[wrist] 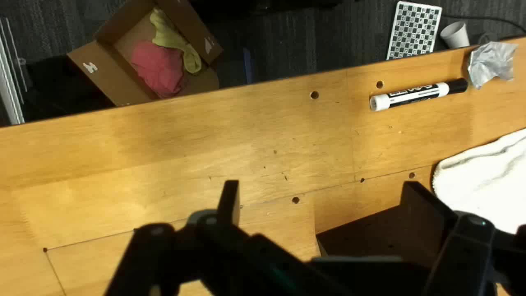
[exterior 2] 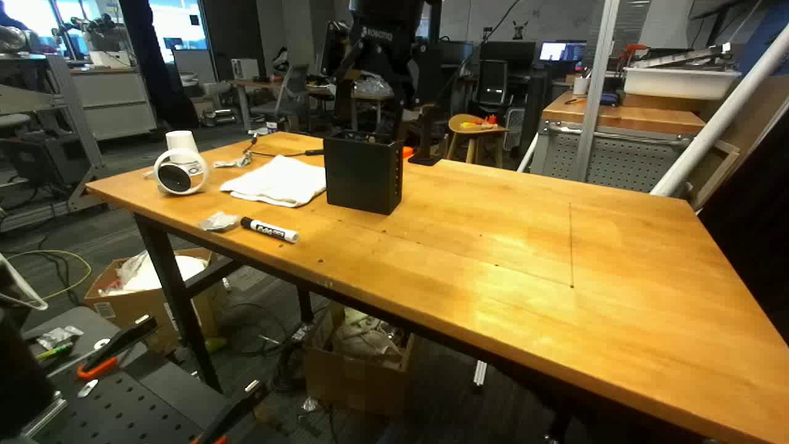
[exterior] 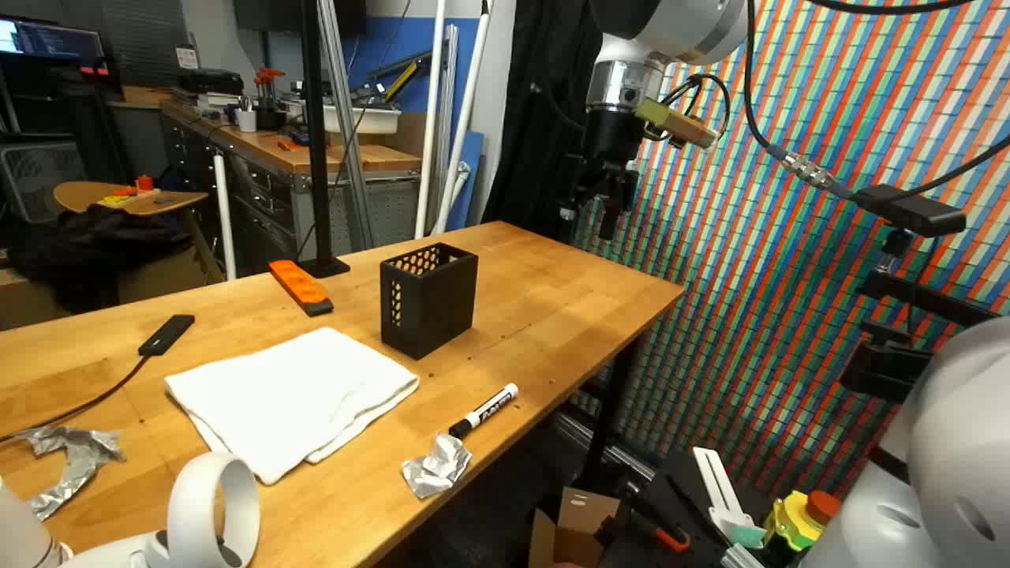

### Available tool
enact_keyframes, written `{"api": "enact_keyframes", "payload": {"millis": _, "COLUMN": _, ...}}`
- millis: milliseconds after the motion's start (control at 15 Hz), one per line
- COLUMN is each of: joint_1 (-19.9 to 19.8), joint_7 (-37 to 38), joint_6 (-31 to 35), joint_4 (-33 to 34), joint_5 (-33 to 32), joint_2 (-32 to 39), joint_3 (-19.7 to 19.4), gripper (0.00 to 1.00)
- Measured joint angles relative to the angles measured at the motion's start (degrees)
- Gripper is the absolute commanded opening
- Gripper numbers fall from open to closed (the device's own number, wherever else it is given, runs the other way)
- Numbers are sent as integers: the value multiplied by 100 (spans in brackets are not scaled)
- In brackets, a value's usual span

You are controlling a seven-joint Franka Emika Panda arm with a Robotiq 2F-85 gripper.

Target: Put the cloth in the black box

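A folded white cloth (exterior: 292,398) lies flat on the wooden table; it also shows in an exterior view (exterior 2: 277,180) and at the right edge of the wrist view (wrist: 487,181). The black box (exterior: 432,309) stands upright beside the cloth, open-topped with hexagon-holed sides; it also shows in an exterior view (exterior 2: 362,176). In the wrist view the box (wrist: 370,232) is partly hidden by my gripper. My gripper (wrist: 320,185) is open and empty, raised above the table, its fingers wide apart; it shows in both exterior views (exterior: 590,214) (exterior 2: 368,120).
A marker (exterior: 485,409) and crumpled foil (exterior: 436,465) lie near the table edge. An orange tool (exterior: 300,286), a post base (exterior: 323,267), a black cabled device (exterior: 166,334), another foil piece (exterior: 75,465) and a white ringed device (exterior 2: 180,169) are also on the table.
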Motion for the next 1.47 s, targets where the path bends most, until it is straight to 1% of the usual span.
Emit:
{"api": "enact_keyframes", "payload": {"millis": 667, "joint_1": 0, "joint_7": 0, "joint_6": 3, "joint_4": 60, "joint_5": 0, "joint_2": -21, "joint_3": 2, "gripper": 100}}
{"api": "enact_keyframes", "payload": {"millis": 800, "joint_1": 2, "joint_7": 1, "joint_6": -1, "joint_4": 44, "joint_5": 21, "joint_2": -25, "joint_3": 77, "gripper": 100}}
{"api": "enact_keyframes", "payload": {"millis": 933, "joint_1": 43, "joint_7": 19, "joint_6": -1, "joint_4": 37, "joint_5": 43, "joint_2": -75, "joint_3": 292, "gripper": 100}}
{"api": "enact_keyframes", "payload": {"millis": 1067, "joint_1": 168, "joint_7": 95, "joint_6": 0, "joint_4": 23, "joint_5": 80, "joint_2": -221, "joint_3": 597, "gripper": 100}}
{"api": "enact_keyframes", "payload": {"millis": 1267, "joint_1": 499, "joint_7": 254, "joint_6": 52, "joint_4": 1, "joint_5": 153, "joint_2": -558, "joint_3": 1121, "gripper": 100}}
{"api": "enact_keyframes", "payload": {"millis": 1467, "joint_1": 864, "joint_7": 321, "joint_6": 329, "joint_4": 3, "joint_5": 257, "joint_2": -784, "joint_3": 1510, "gripper": 100}}
